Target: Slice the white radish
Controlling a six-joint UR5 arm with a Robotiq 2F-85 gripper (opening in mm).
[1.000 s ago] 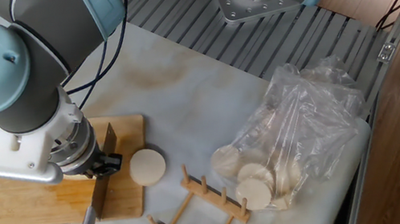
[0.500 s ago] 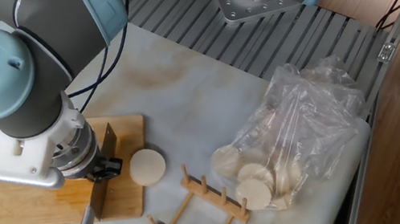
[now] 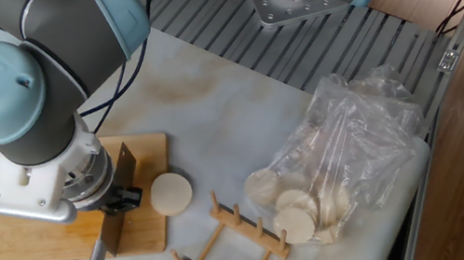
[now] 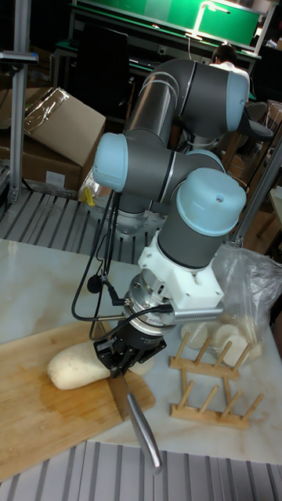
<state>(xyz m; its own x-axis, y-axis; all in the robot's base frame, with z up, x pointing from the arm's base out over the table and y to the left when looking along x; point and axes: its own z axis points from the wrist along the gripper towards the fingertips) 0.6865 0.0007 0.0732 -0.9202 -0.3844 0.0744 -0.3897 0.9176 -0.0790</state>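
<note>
white radish (image 4: 78, 365) lying on cutting board (image 4: 39, 415) — loose cut slice (image 3: 171, 194) at board's edge nearest wooden rack (image 3: 228, 244). hand (image 4: 124, 362) clenched on knife (image 4: 137, 423), right over radish's cut end. bag of slices (image 3: 350, 157) beyond rack, on bench.

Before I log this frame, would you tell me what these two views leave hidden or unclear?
- Gripper fingers: tall fixed view, dark but plain, clamped on the knife. Fixed view: the arm partly covers them.
- White radish: fixed view shows only a slice cut from it; the wrist hides the rest.
- Blade contact with the radish: the gripper hides it in both views.
- Cutting board: left part cropped in the tall view.
</note>
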